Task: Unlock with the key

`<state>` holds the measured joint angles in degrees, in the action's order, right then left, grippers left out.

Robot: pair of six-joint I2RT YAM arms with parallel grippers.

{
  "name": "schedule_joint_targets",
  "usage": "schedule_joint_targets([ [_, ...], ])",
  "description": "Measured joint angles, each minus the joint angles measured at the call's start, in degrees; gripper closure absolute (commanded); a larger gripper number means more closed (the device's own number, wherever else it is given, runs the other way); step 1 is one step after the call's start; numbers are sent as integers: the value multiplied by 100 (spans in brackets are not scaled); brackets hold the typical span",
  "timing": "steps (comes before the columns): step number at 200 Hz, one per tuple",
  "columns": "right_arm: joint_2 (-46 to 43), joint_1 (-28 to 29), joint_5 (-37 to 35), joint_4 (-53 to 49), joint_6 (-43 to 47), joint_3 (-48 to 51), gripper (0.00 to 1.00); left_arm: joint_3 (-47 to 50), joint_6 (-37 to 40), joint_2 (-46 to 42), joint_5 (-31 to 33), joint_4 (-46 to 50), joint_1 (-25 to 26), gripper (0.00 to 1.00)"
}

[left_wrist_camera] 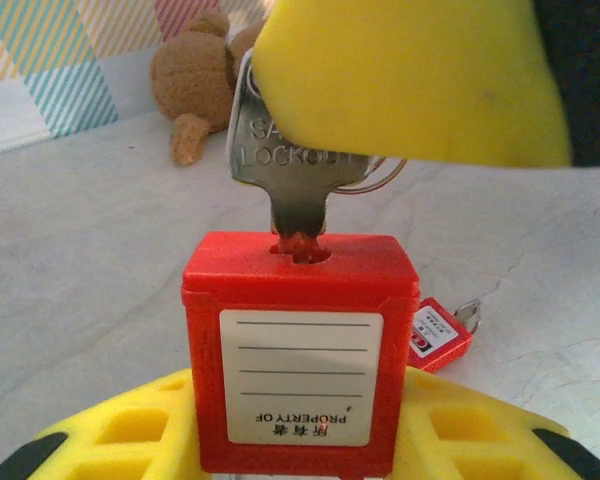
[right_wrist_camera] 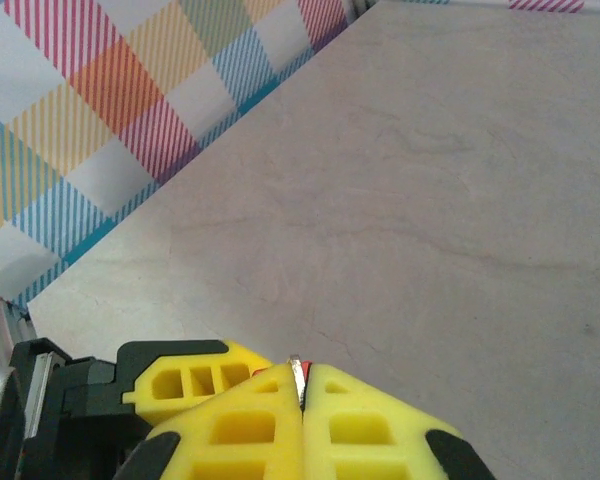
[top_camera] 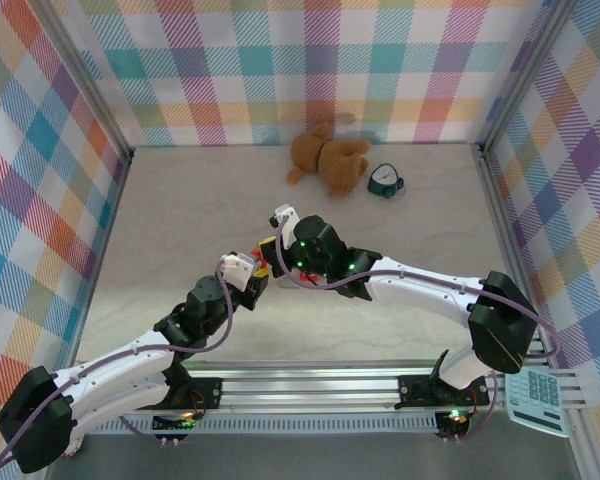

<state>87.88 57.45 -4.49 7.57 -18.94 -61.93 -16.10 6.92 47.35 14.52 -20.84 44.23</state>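
Grey, stone-veined desk [top_camera: 180,210] carries the whole scene. Off the work, a teddy bear [top_camera: 327,158] lies at twelve o'clock and a calculator [top_camera: 540,400] sits at five o'clock, both well apart from the middle, where the tools meet.

The left tool [top_camera: 262,268] comes in from seven o'clock and clamps a red padlock [left_wrist_camera: 300,350] between its yellow pads. It grips the body low down with the keyhole face turned up, seemingly so that the lock cannot spin when the key is turned. The right tool [right_wrist_camera: 302,410] reaches in from four o'clock with its pads pressed together, pinching the head of the key [left_wrist_camera: 295,190]. A thin silver edge of that head shows in the seam between them.

From the left wrist, the key stands upright at twelve o'clock of the padlock, its shaft sunk into the keyhole and its stamped head above. A spare padlock [left_wrist_camera: 438,338] lies on the desk at four o'clock of the held one, untouched.

As I judge it, insertion looks done and turning is the step in hand. Whether the shackle has released cannot be told, since it is hidden below.
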Motion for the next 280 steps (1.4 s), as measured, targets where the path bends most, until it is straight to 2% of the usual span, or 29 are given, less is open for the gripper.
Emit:
schedule_joint_targets([
  [82, 42, -7, 146, 7, -210, 4, 100, -94, 216, -59, 61, 125, -2, 88],
  [163, 11, -118, 411, -68, -267, 98, 100, -343, 328, 28, -9, 669, -7, 88],
  [217, -717, -640, 852, -876, -319, -22, 72, -1458, 671, 634, -44, 1040, 37, 88],
  [280, -1799, -1226, 992, -1803, -297, -46, 63, -1781, 922, 1174, 212, 1049, 101, 88],
])
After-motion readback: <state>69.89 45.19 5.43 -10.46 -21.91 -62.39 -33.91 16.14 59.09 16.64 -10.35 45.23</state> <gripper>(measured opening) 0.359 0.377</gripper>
